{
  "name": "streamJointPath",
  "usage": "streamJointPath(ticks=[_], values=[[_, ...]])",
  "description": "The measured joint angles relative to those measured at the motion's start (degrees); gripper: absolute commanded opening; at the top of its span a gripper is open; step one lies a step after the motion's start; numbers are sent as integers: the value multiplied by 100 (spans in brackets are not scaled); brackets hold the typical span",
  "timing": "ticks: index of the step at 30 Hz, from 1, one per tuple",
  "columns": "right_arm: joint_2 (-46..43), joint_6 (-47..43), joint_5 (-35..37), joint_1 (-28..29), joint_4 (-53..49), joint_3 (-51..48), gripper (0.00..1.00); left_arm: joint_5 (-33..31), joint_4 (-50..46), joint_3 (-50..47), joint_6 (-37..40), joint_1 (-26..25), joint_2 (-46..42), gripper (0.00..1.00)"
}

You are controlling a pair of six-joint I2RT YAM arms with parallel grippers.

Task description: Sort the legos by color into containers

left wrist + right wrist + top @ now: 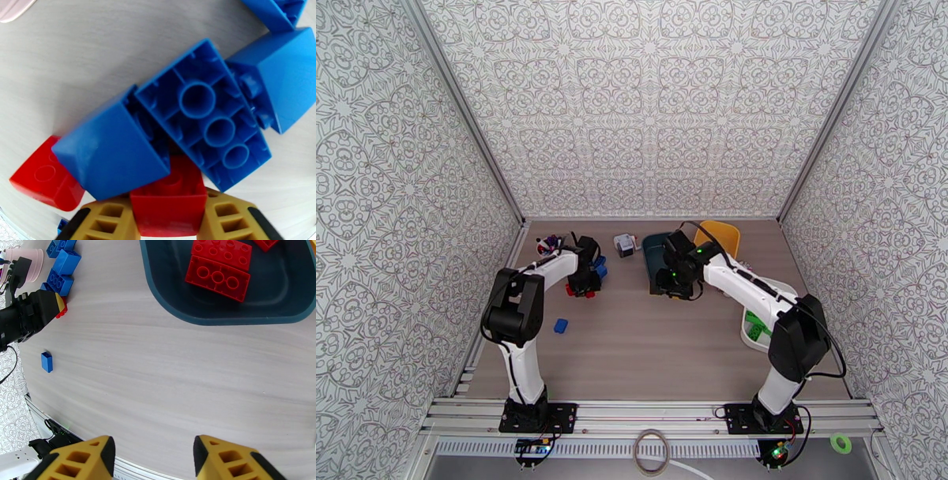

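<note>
Three red bricks (pixel 217 278) lie in the teal tub (pixel 252 317). The right gripper (pixel 154 451) is over the bare table (pixel 177 378) near that tub, its fingers (pixel 79 459) wide apart with nothing between them. The left gripper (pixel 170 197) pinches one red brick (pixel 169 215) by its two sides. Blue bricks (pixel 205 118) crowd right up against it in front, one upside down, and a spare red brick (pixel 43 177) lies to one side. A lone blue brick (pixel 560 324) sits well apart. Green bricks (pixel 753 330) are in the white tub (pixel 787 289). The yellow tub (pixel 720 234), a pink cup (pixel 27 263) and a small grey cube (pixel 626 245) stand at the back.
</note>
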Motion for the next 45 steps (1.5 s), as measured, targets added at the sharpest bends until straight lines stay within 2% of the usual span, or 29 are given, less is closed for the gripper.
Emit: streamJointPath(ticks=[6,13,18,22,24,25,27,30,34,38,42,45], values=[[-487,2,24,-321,37,-358,57,7,-52,-518,-197,-284,-754,35],[-1635,7,17,-1141,120,-1224,57,426,7,-509,-616,-1172,-1449,36],[-2175,57,-9,-1303,133,-1746,57,960,238,197,-833,-1574,-1239,37],[-2544,118,-7,-1307,98,-2065,57,1276,494,1290,-968,-1786,-557,38],[-2723,149,-2,-1307,26,-2103,58,1394,553,1803,-1047,-1862,-157,42],[-2837,162,0,-1307,-4,-2103,58,1445,579,2046,-1080,-1893,48,47],[-3040,170,20,-1307,-68,-2103,59,1508,575,2509,-1113,-1939,463,62],[-3298,175,66,-1307,-240,-2103,60,1519,560,3040,-1241,-1958,975,80],[-3501,175,149,-1307,-415,-2109,63,1482,455,3464,-1261,-1956,1303,81],[-3637,170,151,-1307,-450,-2164,65,1287,374,3565,-1217,-1993,1252,81],[-3604,149,92,-1307,-420,-2173,64,835,205,3119,-1113,-2103,748,81],[-3462,94,-13,-1305,-308,-2173,64,439,35,2437,-1047,-2162,11,82]])
